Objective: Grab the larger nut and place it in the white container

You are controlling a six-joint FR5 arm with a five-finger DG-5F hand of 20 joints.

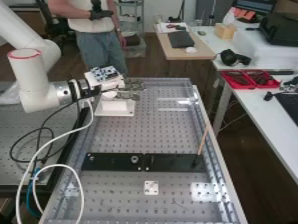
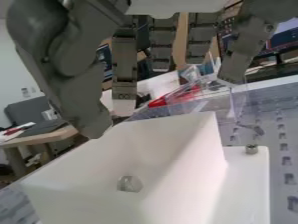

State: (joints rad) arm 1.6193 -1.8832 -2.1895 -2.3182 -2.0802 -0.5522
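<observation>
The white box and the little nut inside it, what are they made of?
The box looks like plastic, because it is smooth, plain white and not very shiny. The nut is probably metal: it is grey with a soft shine.

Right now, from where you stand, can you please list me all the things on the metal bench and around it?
white container: one, white, on the bench
nut: one, grey, inside the container
bolt: one, grey, on the container's base
black plates: two, black, end to end across the bench
round metal part: one, grey, on the left plate
stick: one, light brown, tilted, at the plates' right end
square plate: one, white, on the bench's near part
bench: one, grey, perforated, under these
red trays: number unclear, red, on the side table
cables: several, white, black and blue, at left
arm: one, white, from the left
hand: one, dark grey, above the container, fingers bent
</observation>
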